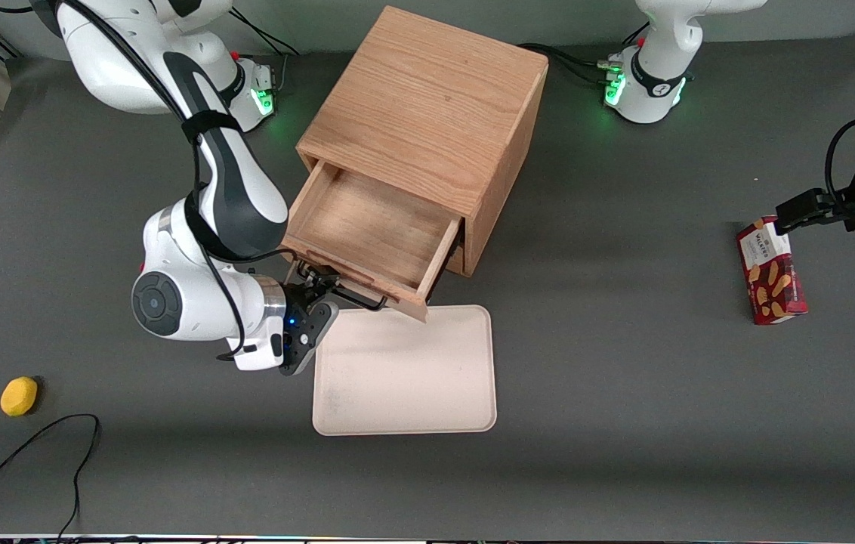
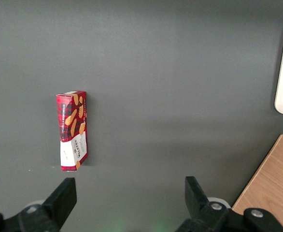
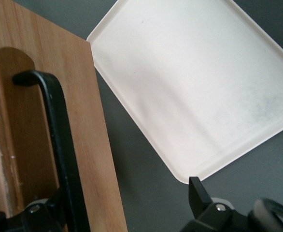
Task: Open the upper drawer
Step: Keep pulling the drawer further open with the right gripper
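The upper drawer [image 1: 367, 227] of the oak cabinet [image 1: 427, 106] stands pulled out and shows its bare wooden inside. Its thin black bar handle [image 1: 356, 300] runs along the drawer front on the side nearest the front camera. My right gripper [image 1: 314, 291] is at the working-arm end of that handle, well above the table. In the right wrist view the gripper [image 3: 127, 210] is open. The black handle [image 3: 59, 145] and the edge of the drawer front [image 3: 95, 140] lie between the fingers, close to one of them. The lower drawer is hidden under the upper one.
A cream tray [image 1: 405, 370] lies on the table right in front of the open drawer, also in the right wrist view [image 3: 194, 87]. A yellow fruit [image 1: 19, 396] and a black cable [image 1: 57, 446] lie toward the working arm's end. A red biscuit box [image 1: 771, 272] lies toward the parked arm's end.
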